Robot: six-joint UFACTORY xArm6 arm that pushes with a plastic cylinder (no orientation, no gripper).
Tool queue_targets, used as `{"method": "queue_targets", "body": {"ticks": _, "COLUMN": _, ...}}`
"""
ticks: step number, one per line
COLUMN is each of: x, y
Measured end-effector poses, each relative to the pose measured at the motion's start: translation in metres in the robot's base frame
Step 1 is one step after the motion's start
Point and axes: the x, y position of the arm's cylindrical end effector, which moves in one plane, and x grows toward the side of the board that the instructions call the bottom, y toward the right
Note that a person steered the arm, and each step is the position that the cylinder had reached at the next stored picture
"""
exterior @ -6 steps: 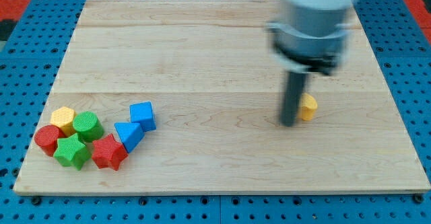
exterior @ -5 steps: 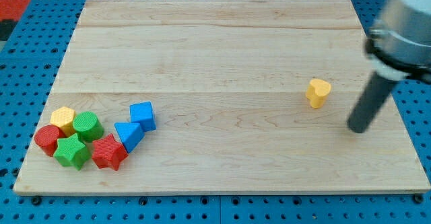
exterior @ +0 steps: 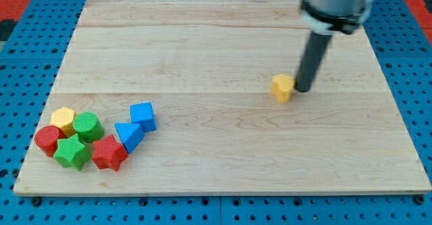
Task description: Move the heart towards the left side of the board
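Note:
The yellow heart (exterior: 283,88) lies on the wooden board (exterior: 216,42), right of the middle. My tip (exterior: 303,90) is at the heart's right side, touching it or nearly so. The dark rod rises from there to the arm at the view's top right.
A cluster sits at the board's lower left: a yellow hexagon (exterior: 63,119), a green cylinder (exterior: 88,127), a red cylinder (exterior: 48,140), a green star (exterior: 71,153), a red star (exterior: 109,152), a blue triangle (exterior: 128,135) and a blue cube (exterior: 143,115).
My tip swung from the heart's left side round to its right side, then came in against it. The heart has slid left, from about x 472 to x 419, and slightly upward.

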Motion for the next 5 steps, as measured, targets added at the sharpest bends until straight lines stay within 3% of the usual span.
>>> {"method": "queue_targets", "body": {"ticks": 1, "x": 0.003, "y": -0.084}}
{"method": "queue_targets", "body": {"ticks": 3, "x": 0.024, "y": -0.083}}
{"method": "queue_targets", "body": {"ticks": 5, "x": 0.024, "y": -0.243}}
